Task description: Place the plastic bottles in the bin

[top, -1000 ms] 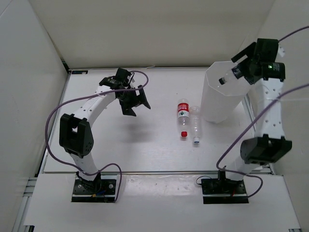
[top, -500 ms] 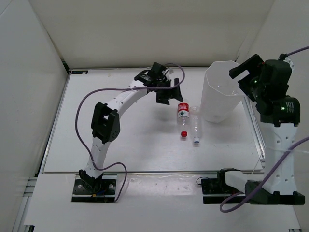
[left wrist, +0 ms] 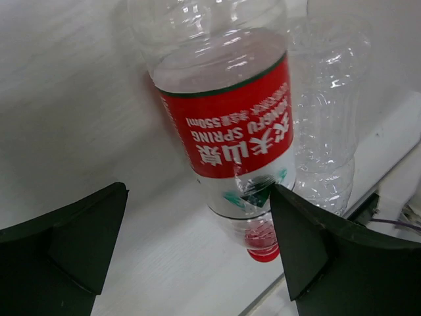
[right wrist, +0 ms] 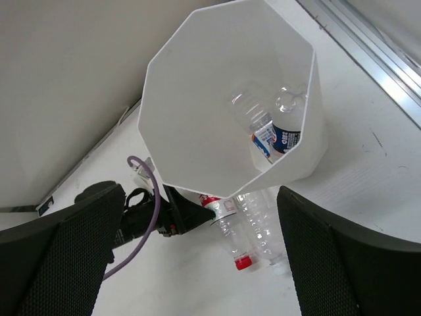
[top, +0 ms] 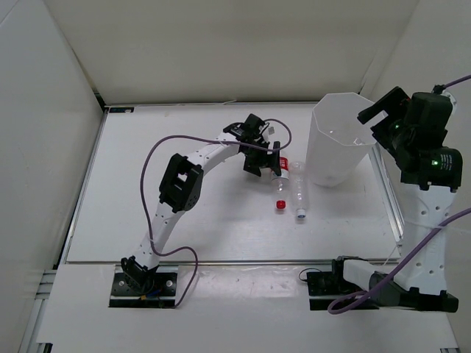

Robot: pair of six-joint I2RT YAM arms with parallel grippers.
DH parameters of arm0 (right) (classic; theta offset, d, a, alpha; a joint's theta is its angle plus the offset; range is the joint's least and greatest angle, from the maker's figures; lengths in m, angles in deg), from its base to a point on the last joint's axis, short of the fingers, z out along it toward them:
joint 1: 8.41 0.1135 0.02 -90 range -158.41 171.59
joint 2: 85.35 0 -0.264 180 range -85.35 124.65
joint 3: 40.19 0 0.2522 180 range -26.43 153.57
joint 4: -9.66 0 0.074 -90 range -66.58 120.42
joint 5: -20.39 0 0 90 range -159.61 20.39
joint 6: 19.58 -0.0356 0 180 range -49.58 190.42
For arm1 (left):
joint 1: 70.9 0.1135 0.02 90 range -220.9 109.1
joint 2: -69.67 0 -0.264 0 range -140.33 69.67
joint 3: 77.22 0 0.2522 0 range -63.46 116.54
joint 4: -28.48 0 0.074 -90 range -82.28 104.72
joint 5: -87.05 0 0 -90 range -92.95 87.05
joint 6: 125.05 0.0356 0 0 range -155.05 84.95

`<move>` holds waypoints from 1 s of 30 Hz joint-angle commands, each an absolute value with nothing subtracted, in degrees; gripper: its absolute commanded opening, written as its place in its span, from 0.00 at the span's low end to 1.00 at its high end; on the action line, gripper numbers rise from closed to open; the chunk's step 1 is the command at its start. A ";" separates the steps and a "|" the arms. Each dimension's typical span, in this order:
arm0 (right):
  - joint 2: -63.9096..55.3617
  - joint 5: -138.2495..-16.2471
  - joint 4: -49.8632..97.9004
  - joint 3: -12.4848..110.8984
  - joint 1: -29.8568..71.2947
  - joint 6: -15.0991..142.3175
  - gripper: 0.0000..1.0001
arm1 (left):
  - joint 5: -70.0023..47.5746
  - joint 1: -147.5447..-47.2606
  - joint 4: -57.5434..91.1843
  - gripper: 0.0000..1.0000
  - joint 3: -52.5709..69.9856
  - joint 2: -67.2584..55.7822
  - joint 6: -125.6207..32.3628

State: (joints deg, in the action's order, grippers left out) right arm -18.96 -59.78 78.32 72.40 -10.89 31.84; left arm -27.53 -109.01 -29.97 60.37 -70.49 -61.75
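Observation:
The red-labelled bottle point(top: 279, 173) lies on the table with its red cap toward the near edge. The plain bottle point(top: 297, 188) lies beside it on the right. My left gripper point(top: 266, 163) is open and low over the red-labelled bottle point(left wrist: 230, 131). Its left finger is to the left of the bottle, and the right finger point(left wrist: 316, 250) is over the bottle. The plain bottle point(left wrist: 325, 131) lies just beyond. The short blue-orange bottle point(right wrist: 273, 131) lies inside the bin point(right wrist: 197, 99). My right gripper point(top: 377, 112) is open and empty, high by the bin point(top: 338, 140).
White walls close in the table on the left, back and right. A metal rail point(right wrist: 368, 39) runs along the table's right edge behind the bin. The left arm's purple cable point(top: 158, 151) loops over the table's left half.
My left arm has swung right and come down over the red-labelled bottle. My right gripper has let the short bottle go into the bin and drawn back to the right, open.

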 commanded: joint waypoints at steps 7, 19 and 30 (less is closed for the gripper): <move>-24.09 -60.82 81.34 70.96 -14.30 34.65 1.00 | -31.25 -109.49 -30.37 1.00 64.59 -72.98 -58.96; -26.73 -61.35 83.62 67.00 -14.82 33.51 1.00 | -37.58 -109.49 -24.75 0.99 66.26 -76.14 -63.17; -26.73 -59.59 84.16 67.62 -14.82 36.67 1.00 | -43.73 -109.49 -21.76 0.69 60.84 -77.66 -69.59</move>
State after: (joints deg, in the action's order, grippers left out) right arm -26.61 -60.68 84.17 66.78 -14.71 34.33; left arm -40.89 -109.05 -21.66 64.50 -78.45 -68.09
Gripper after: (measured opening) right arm 0.998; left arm 0.733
